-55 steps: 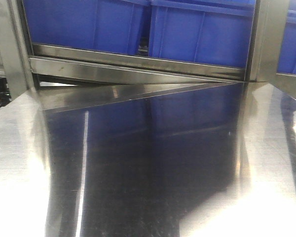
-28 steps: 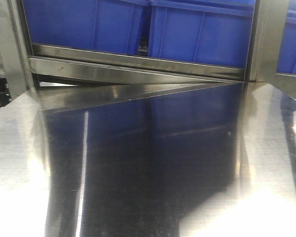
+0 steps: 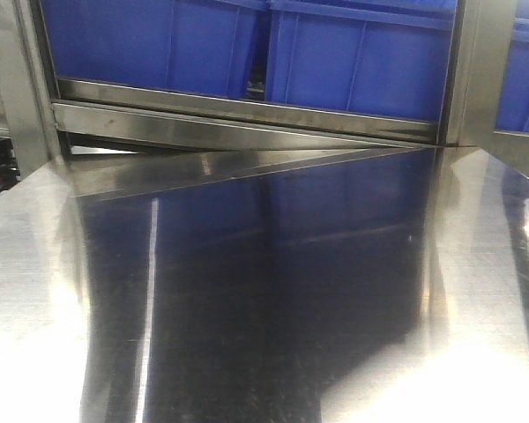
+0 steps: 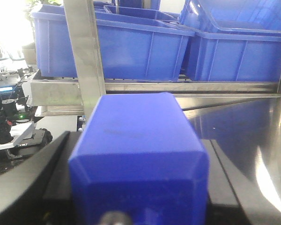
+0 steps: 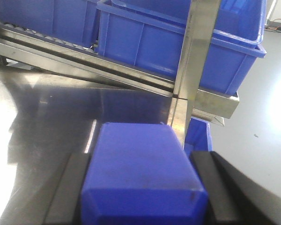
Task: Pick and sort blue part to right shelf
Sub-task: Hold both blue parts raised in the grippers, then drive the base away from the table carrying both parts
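Left wrist-mounted, left hand (image 4: 139, 161) clamped on blue part (image 4: 136, 136)

A polished stainless-steel tabletop (image 3: 273, 352) fills the lower frame, mirror-bright at both sides and reflecting dark blue across its middle. Behind its far edge stands a stainless-steel flow rack (image 3: 247, 119) with a flat front rail. Two large deep blue plastic bins (image 3: 150, 44) sit side by side on it, between upright steel posts (image 3: 478, 70).
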